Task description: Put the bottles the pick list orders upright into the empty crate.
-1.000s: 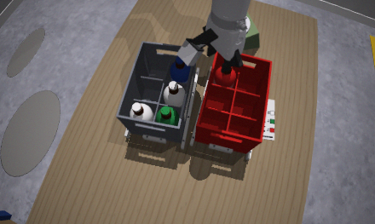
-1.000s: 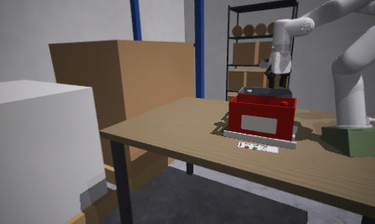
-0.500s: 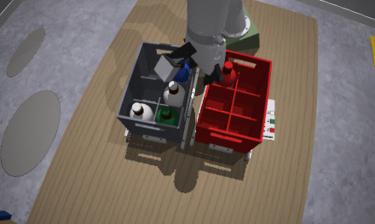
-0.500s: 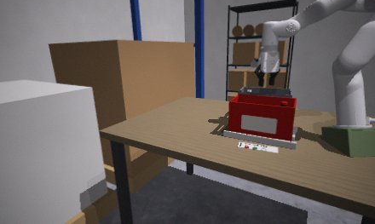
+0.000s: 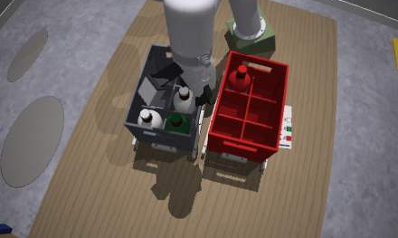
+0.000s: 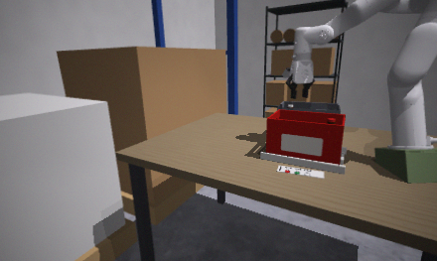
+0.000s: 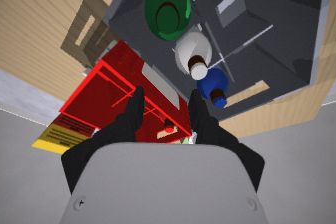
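Gripper hangs open and empty above the grey crate – red bottle stands in the red crate. Only the wrist view catches the blue bottle; the top view's arm hides it.

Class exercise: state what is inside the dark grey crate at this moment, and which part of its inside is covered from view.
In the dark grey crate stand two white bottles, a green bottle and, in the wrist view, a blue bottle. From above, the arm covers the far compartments.
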You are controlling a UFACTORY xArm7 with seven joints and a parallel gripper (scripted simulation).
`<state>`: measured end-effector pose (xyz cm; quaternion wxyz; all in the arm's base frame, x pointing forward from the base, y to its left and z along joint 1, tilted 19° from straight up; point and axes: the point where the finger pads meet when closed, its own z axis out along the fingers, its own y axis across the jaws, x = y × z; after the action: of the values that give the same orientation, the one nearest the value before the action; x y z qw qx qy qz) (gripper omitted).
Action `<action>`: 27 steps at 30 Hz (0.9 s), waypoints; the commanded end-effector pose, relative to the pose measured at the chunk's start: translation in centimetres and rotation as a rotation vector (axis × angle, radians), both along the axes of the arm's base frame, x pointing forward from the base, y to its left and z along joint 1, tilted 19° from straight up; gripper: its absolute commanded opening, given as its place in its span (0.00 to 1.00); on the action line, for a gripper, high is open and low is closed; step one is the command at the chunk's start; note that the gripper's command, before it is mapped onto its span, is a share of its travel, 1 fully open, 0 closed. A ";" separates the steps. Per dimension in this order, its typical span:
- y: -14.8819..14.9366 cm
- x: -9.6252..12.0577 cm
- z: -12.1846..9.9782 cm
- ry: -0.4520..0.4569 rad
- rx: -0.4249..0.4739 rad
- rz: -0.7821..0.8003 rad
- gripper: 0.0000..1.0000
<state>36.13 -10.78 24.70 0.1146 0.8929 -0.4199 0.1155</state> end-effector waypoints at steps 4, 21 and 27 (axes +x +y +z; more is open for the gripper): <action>-2.8 3.2 1.3 -0.001 0.001 0.002 0.65; -4.1 4.5 1.9 -0.001 0.001 0.002 0.65; -4.1 4.6 1.8 -0.001 0.001 0.002 0.65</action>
<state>40.57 -14.87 26.43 0.1144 0.8932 -0.4196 0.1140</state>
